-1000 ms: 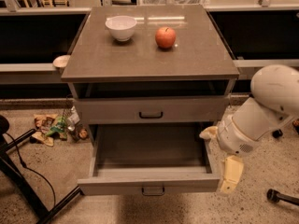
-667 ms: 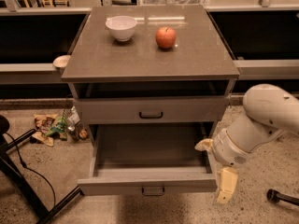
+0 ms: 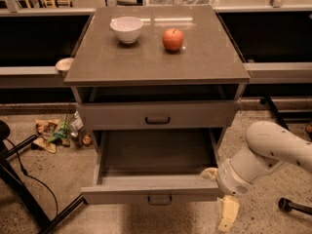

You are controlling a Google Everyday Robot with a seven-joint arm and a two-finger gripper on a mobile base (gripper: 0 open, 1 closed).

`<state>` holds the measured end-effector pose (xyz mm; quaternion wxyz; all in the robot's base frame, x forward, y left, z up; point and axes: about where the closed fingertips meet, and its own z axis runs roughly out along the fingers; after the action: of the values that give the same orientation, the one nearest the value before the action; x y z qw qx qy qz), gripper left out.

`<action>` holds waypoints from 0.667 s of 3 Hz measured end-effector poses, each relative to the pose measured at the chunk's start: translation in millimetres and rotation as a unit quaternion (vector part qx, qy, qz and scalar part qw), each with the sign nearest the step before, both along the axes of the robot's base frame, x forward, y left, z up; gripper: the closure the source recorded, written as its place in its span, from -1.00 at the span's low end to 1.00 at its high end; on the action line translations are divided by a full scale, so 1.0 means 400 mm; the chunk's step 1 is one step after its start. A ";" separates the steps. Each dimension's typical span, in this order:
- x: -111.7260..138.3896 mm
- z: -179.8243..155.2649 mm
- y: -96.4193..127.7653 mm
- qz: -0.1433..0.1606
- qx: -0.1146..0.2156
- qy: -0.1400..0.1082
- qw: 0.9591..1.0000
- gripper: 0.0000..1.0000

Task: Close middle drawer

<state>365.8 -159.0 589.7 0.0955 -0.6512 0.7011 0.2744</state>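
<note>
The tool (image 3: 219, 198) (spread, holding nothing) sits at the open middle drawer's (image 3: 126, 191) right front corner. The front stretches toward 9 o'clock, so the closing push likely runs toward 12.

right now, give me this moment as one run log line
middle drawer: pulled out, not closed | end effector: at its front right corner | cabinet top: bowl, apple

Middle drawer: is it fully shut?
No, the middle drawer stands pulled out, the pincer beside its front right corner.
</note>
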 end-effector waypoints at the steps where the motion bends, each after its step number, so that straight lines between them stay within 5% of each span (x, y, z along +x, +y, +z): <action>1: 0.000 0.000 0.000 0.000 0.000 0.000 1.000 -1.00; 2: 0.007 -0.095 -0.018 0.021 -0.010 -0.008 1.000 -1.00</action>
<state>368.4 -166.4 551.7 0.0887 -0.6692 0.6889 0.2641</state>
